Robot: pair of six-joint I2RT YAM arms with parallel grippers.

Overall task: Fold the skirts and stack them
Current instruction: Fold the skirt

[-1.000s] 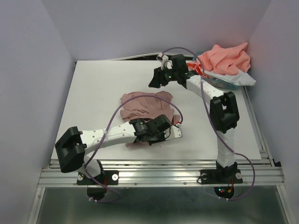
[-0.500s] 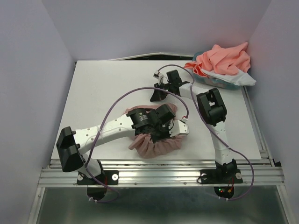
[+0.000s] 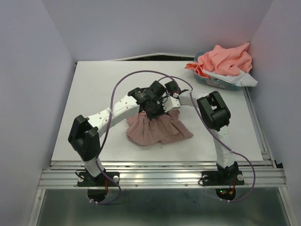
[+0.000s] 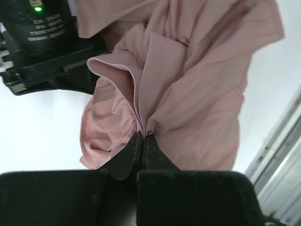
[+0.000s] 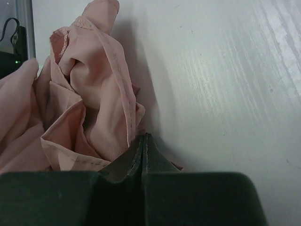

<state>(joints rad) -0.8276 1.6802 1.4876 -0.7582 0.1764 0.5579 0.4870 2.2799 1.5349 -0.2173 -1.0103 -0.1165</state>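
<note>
At table centre, both the left gripper [image 4: 142, 137] and right gripper [image 5: 142, 139], fingers pinched on the mauve skirt [image 3: 159, 131], have converged at its far edge; first fold likely underway

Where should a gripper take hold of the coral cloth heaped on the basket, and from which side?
Probably pinch a raised fold on top of the coral cloth, coming down from above: it is piled loosely over the basket, so its crest stands free and highest.
</note>
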